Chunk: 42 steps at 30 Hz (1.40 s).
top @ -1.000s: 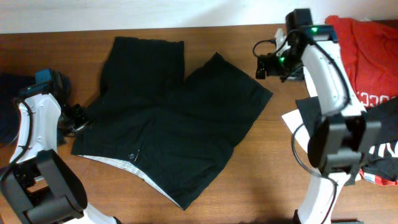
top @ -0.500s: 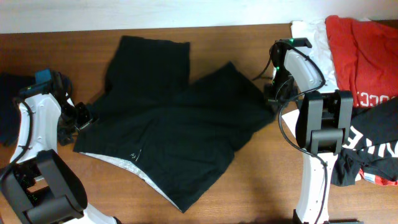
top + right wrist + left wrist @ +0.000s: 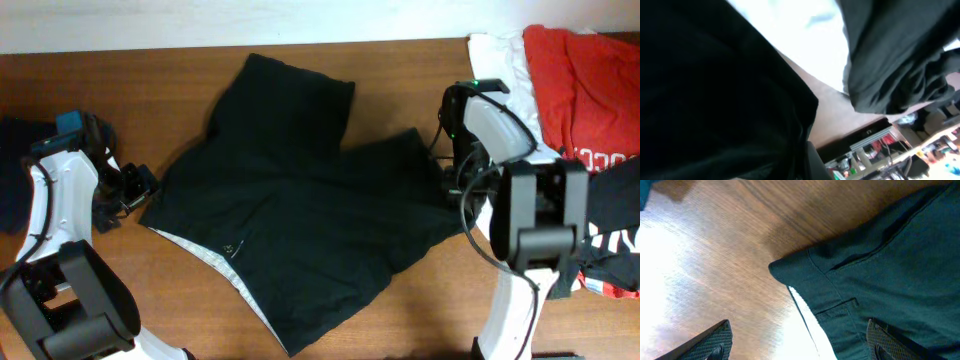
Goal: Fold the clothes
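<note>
The large black garment (image 3: 300, 200) of the clothes lies spread across the middle of the table, a white inner strip (image 3: 200, 255) showing along its lower left edge. My left gripper (image 3: 140, 187) stands open at its left corner. In the left wrist view the waistband corner (image 3: 795, 272) lies between the two fingers (image 3: 715, 340), and the right finger is over the cloth. My right gripper (image 3: 455, 185) is shut on the garment's right edge. Black cloth (image 3: 715, 100) fills most of the right wrist view, bunched at the jaws.
A red garment (image 3: 580, 80) and a white one (image 3: 495, 50) lie at the back right. A black garment with white lettering (image 3: 612, 235) sits at the right edge behind my right arm. Navy cloth (image 3: 12, 170) lies at the far left edge.
My right gripper came down from the back of the table, shut on the black garment's right edge and pulled the whole garment to the right. The left arm has barely moved.
</note>
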Motion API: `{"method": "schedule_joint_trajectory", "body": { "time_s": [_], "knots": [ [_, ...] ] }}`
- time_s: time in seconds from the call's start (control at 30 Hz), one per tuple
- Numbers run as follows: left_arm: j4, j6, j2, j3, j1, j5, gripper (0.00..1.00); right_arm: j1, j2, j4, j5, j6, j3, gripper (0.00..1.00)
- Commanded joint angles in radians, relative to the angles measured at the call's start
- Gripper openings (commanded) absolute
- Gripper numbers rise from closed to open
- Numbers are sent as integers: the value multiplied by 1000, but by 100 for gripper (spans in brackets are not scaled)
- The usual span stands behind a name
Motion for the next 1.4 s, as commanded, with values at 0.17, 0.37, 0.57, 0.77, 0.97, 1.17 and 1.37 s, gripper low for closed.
{"method": "schedule_joint_trajectory", "body": {
  "time_s": [0.17, 0.37, 0.57, 0.77, 0.97, 1.17, 1.37],
  "knots": [
    [74, 5, 8, -79, -68, 79, 86, -2, -298, 124, 34, 48, -259, 4],
    [295, 5, 84, -163, -95, -114, 87, -2, -298, 142, 34, 48, -259, 4],
    [308, 5, 175, -163, -99, -96, 70, -2, -298, 143, 34, 48, -259, 4],
    [433, 5, 215, -114, -102, -15, 0, -2, -298, 221, -44, 47, -259, 4],
    [503, 5, 215, 208, -102, -15, 0, 4, -297, 360, -309, -78, -259, 4],
    [561, 6, 217, 264, -136, -8, 65, 85, -297, 422, -319, -81, -259, 6],
    [137, 19, 217, 264, -143, 28, 99, 121, -297, 480, -302, -81, -259, 42]
  ]
}}
